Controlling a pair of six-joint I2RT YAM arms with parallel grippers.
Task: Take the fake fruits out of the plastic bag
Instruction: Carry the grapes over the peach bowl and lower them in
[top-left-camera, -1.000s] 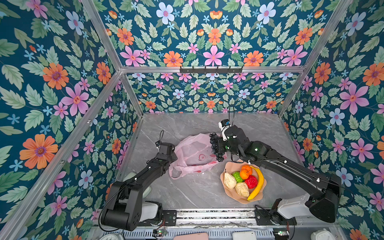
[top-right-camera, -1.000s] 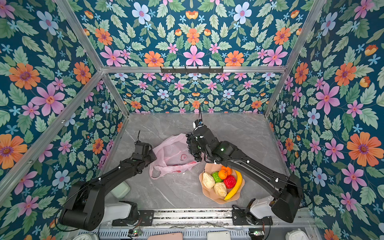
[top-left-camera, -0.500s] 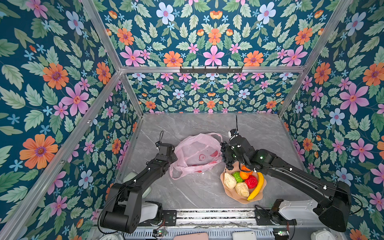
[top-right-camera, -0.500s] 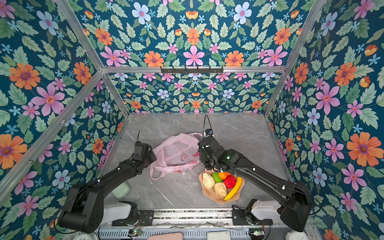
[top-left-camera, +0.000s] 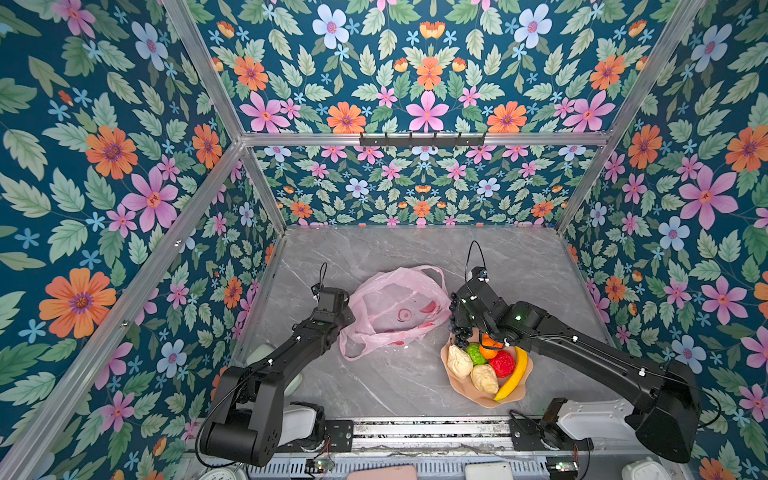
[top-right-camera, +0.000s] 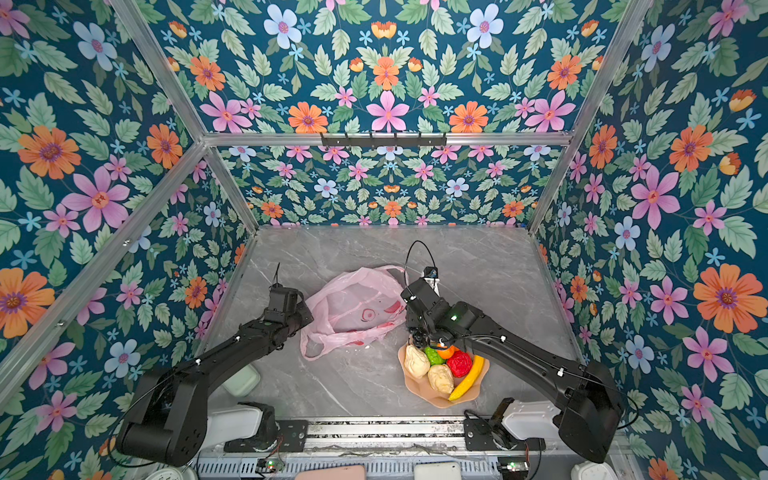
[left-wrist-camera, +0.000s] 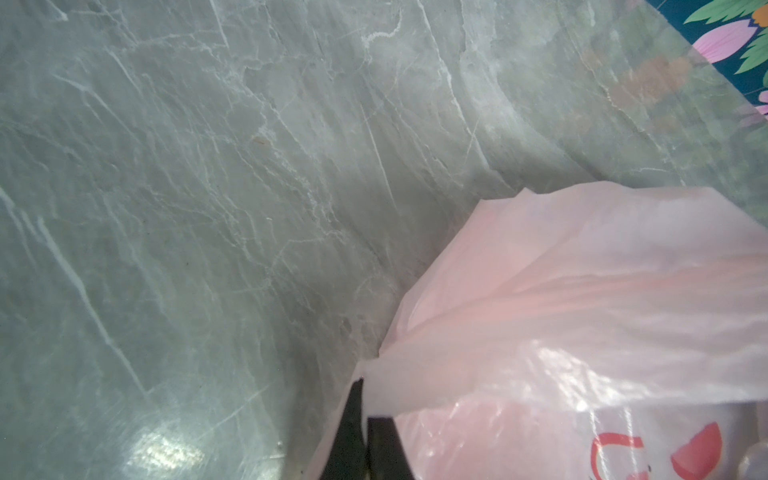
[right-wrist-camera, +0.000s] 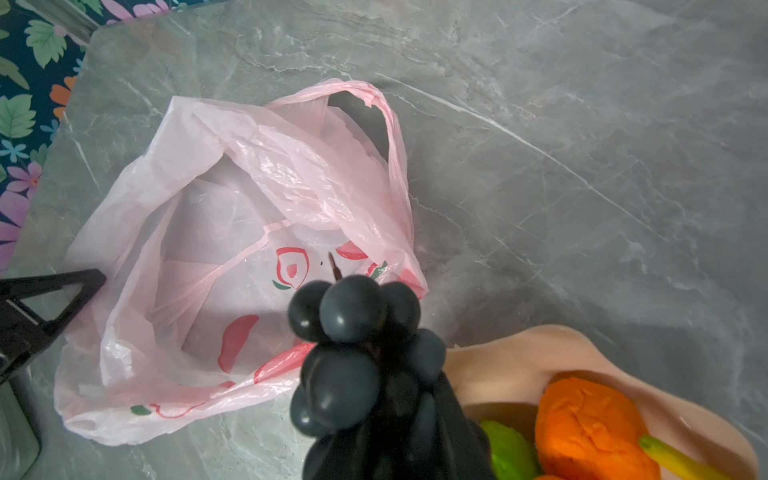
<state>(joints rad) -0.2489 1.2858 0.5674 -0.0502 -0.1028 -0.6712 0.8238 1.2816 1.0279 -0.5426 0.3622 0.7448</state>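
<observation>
Left gripper (left-wrist-camera: 366, 415): jaws pressed together, pinching an edge of the pink bag (top-left-camera: 395, 309). The bag lies slack and open-mouthed on the grey table (top-left-camera: 374, 249).

Right gripper (right-wrist-camera: 390, 432): jaws clamped on the grape bunch (right-wrist-camera: 353, 332), held at the plate (top-left-camera: 482, 400) rim on the bag side.

On the plate: banana (top-left-camera: 513, 378), red fruit (top-left-camera: 503, 363), green fruit (top-left-camera: 476, 353), orange (top-left-camera: 490, 343), two cream lumps (top-left-camera: 459, 361).

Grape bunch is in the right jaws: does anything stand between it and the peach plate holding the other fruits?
Nothing visible does. The grape bunch hangs at the rim of the plate nearest the plastic bag. The bare plate beneath looks free, with the green fruit and orange lying just beyond.
</observation>
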